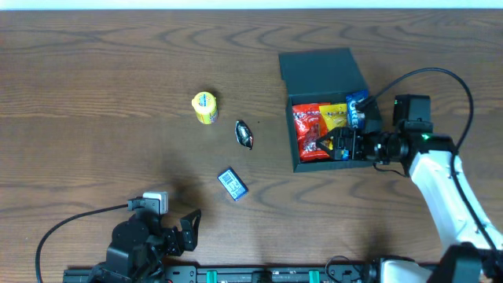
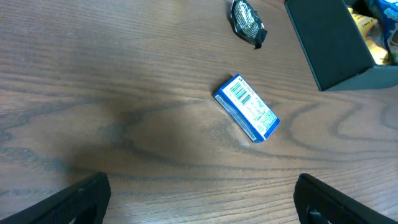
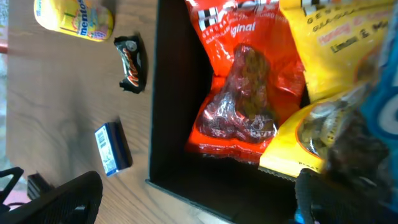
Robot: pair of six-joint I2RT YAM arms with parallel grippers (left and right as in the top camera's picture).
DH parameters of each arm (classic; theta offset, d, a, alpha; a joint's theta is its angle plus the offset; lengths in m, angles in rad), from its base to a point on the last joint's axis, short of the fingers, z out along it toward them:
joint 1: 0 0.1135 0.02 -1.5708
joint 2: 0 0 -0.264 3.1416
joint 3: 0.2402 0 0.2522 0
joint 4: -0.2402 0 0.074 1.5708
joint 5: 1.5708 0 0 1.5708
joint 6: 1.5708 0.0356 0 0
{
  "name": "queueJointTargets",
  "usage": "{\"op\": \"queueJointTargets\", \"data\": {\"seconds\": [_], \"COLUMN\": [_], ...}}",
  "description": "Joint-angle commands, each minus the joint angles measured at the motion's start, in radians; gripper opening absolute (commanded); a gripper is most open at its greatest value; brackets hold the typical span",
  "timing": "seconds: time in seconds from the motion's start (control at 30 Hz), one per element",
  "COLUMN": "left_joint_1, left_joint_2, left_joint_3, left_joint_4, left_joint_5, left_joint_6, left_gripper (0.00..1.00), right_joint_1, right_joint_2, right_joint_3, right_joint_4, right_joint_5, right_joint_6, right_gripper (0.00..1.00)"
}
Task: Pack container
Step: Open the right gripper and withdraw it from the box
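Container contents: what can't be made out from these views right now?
- Container floor: overhead and right wrist, covered by the red packet and yellow packet.
- Blue packet: right wrist, blurred and cut by the right edge.
- Dark candy label: too small overhead; left wrist, cut by the top edge.

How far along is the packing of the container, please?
Done: red packet, yellow packet and blue packet lie in the open container. In hand: nothing; right fingers hover open above it, left fingers open, empty. Left: yellow tub, candy and blue box on the table, then the lid.
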Motion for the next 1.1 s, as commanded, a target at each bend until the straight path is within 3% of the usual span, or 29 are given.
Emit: {"op": "queueJointTargets", "data": {"seconds": [0.0,0.33,0.7,1.07], "left_joint_1": [0.003,0.003,0.003,0.003], "left_joint_2": [-0.006,-0.006,-0.006,0.008], "left_joint_3": [-0.006,-0.006,-0.006,-0.006], "left_joint_4": [0.001,0.0,0.005,0.053], "left_joint_5": [0.0,0.0,-0.006,0.003], "left_joint_6": [-0.011,-0.011,-0.011,-0.053], "left_gripper": [0.95,0.95,0.95,0.95], "right_joint_1": [0.023,0.024,0.026,-0.02], "right_joint_2": [0.036,0.047,-0.013,-0.207], "right_joint_3": [-0.005,0.029,0.261,0.301], "right_joint_4": [0.003,-0.012,-0.105,-0.345], "right_joint_5": [-0.013,0.121,-0.089,0.475], "right_joint_6": [0.014,0.037,0.043,0.021], "right_gripper": [0.99,0.99,0.99,0.99]}}
